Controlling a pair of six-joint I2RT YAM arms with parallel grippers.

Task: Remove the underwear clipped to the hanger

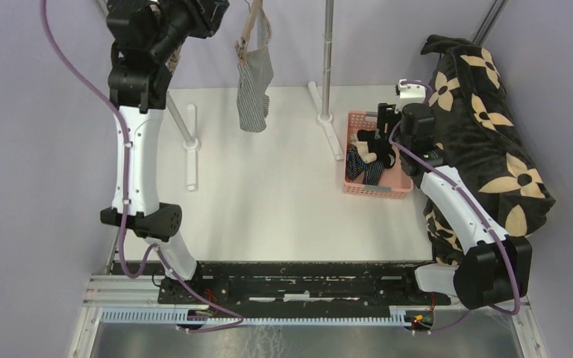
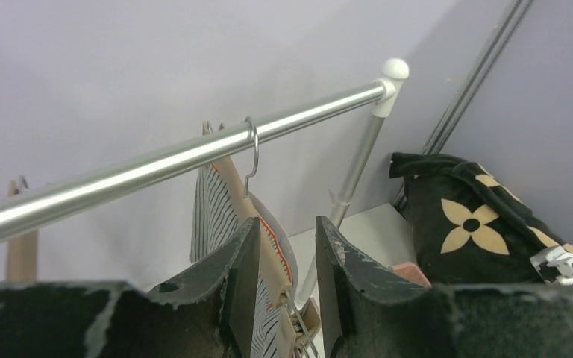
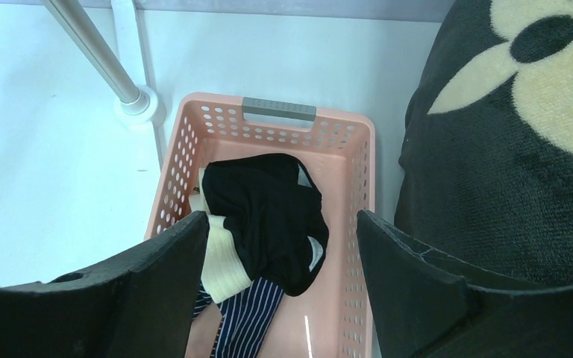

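Grey-striped underwear (image 2: 213,216) hangs ahead of the narrowly parted jaws of the left pincer (image 2: 289,227); right pincer (image 3: 282,218) gapes above black pair (image 3: 265,201).

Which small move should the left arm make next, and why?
Probably close the left tool on the grey-and-white striped pair, the only one on the hanger, just ahead of it; the black pair and the navy pair lie in the pink basket.

I see the black pair (image 3: 268,209) crumpled inside the pink basket (image 3: 358,186), lying over the navy striped pair (image 3: 250,313). The grey-and-white striped pair (image 1: 252,93) hangs well left of that basket.
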